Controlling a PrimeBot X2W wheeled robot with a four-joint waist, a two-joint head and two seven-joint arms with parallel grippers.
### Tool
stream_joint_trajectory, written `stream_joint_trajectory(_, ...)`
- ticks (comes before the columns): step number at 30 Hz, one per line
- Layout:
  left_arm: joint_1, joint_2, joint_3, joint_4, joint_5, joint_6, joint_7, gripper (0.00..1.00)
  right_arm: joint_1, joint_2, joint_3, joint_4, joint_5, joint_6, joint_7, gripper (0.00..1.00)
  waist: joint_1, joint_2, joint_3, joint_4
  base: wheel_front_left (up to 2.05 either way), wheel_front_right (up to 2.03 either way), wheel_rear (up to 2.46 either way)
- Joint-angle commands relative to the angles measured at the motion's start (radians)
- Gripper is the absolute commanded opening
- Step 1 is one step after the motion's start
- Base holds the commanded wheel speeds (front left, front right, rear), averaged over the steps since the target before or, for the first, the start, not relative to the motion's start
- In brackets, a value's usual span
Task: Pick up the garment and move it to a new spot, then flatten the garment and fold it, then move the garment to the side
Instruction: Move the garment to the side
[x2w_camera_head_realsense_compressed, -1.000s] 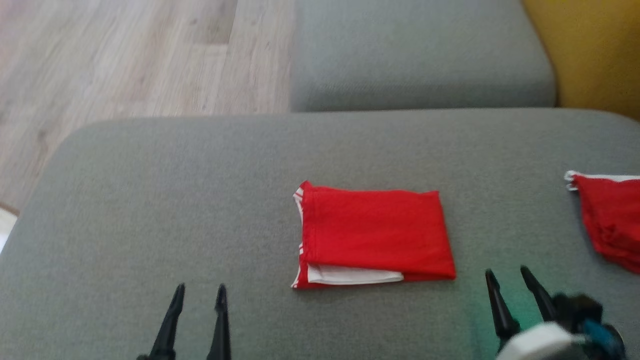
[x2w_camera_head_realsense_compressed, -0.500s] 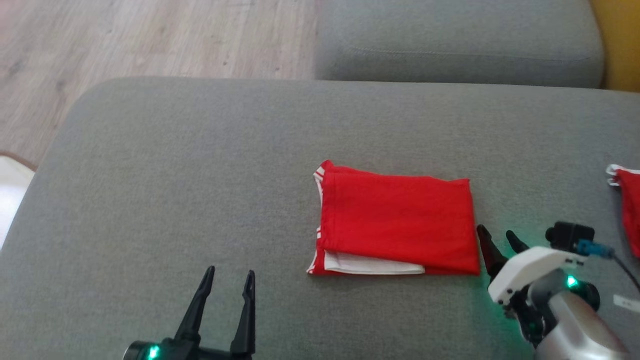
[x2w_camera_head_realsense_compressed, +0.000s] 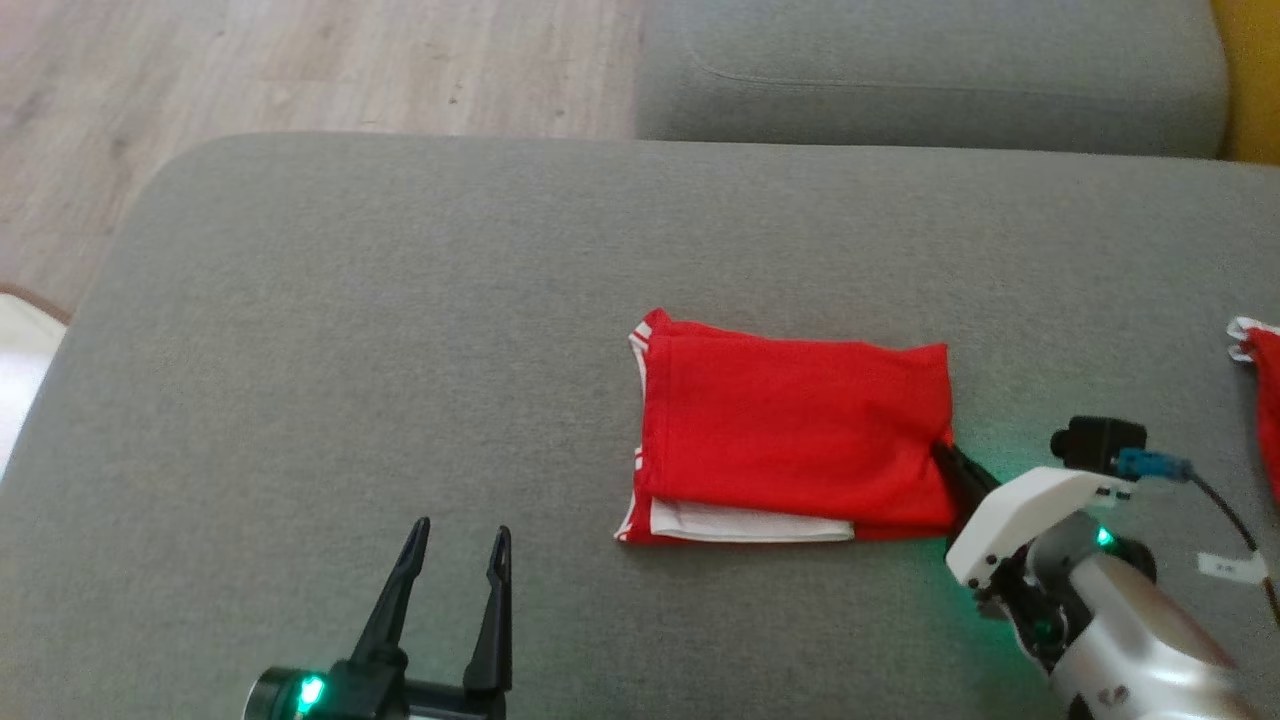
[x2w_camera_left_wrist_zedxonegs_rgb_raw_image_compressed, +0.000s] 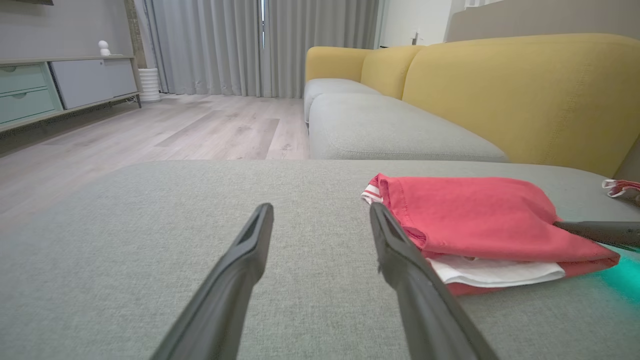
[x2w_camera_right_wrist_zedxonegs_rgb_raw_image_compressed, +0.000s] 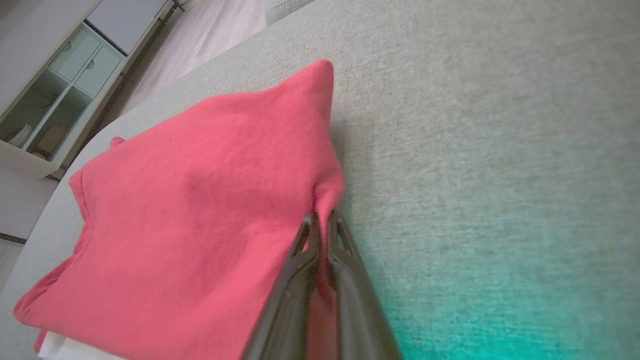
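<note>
The garment (x2w_camera_head_realsense_compressed: 790, 430) is red with white trim and lies folded into a rectangle on the grey cushion (x2w_camera_head_realsense_compressed: 400, 350). My right gripper (x2w_camera_head_realsense_compressed: 945, 455) is shut on the garment's right edge, and the cloth puckers there. In the right wrist view the red garment (x2w_camera_right_wrist_zedxonegs_rgb_raw_image_compressed: 200, 200) is pinched between my right gripper's (x2w_camera_right_wrist_zedxonegs_rgb_raw_image_compressed: 321, 217) closed fingers. My left gripper (x2w_camera_head_realsense_compressed: 460, 535) stands open near the cushion's front edge, left of the garment, with nothing between its fingers. The left wrist view has my left gripper (x2w_camera_left_wrist_zedxonegs_rgb_raw_image_compressed: 320, 212) open beside the garment (x2w_camera_left_wrist_zedxonegs_rgb_raw_image_compressed: 480, 215).
A second red and white cloth (x2w_camera_head_realsense_compressed: 1262, 390) lies at the cushion's right edge. Another grey seat cushion (x2w_camera_head_realsense_compressed: 930, 80) sits behind, with a yellow backrest (x2w_camera_left_wrist_zedxonegs_rgb_raw_image_compressed: 525, 95). Wooden floor (x2w_camera_head_realsense_compressed: 300, 70) lies to the far left. A cabinet (x2w_camera_left_wrist_zedxonegs_rgb_raw_image_compressed: 55, 85) stands across the room.
My right gripper has moved in to the garment's right edge and shut on it, puckering the cloth. The head camera has shifted. The left gripper stays open.
</note>
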Motion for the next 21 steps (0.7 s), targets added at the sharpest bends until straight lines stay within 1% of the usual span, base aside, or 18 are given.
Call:
stream_joint_trajectory(1, -0.040, -0.008, 0.029, -0.031, 0.004, 0.006, -0.010, 1.00, -0.044, -0.023, 0.019, -0.021, 0.003, 0.007, -0.017, 0.00, 0.0000, 0.0000, 0.001, -0.014, 0.00, 0.00, 0.00)
stream_joint_trajectory(4, -0.037, -0.008, 0.036, -0.034, 0.002, 0.014, -0.010, 1.00, -0.068, -0.071, 0.055, -0.020, 0.006, 0.007, -0.034, 0.00, 0.0000, 0.0000, 0.002, -0.049, 0.00, 0.00, 0.00)
stream_joint_trajectory(8, -0.036, -0.008, 0.043, -0.041, -0.006, 0.016, -0.010, 1.00, -0.109, -0.153, 0.090, -0.025, 0.007, 0.007, -0.045, 0.00, 0.0000, 0.0000, 0.006, -0.113, 0.00, 0.00, 0.00)
stream_joint_trajectory(15, -0.057, -0.008, 0.037, -0.051, -0.026, 0.015, -0.010, 1.00, -0.214, -0.322, 0.132, -0.060, -0.001, 0.007, -0.021, 0.00, 0.0000, 0.0000, 0.035, -0.220, 0.00, 0.00, 0.00)
stream_joint_trajectory(21, -0.081, -0.008, 0.031, -0.061, -0.033, 0.016, -0.010, 1.00, -0.305, -0.469, 0.134, -0.078, -0.022, 0.007, 0.019, 0.00, 0.0000, 0.0000, 0.066, -0.266, 0.00, 0.00, 0.00)
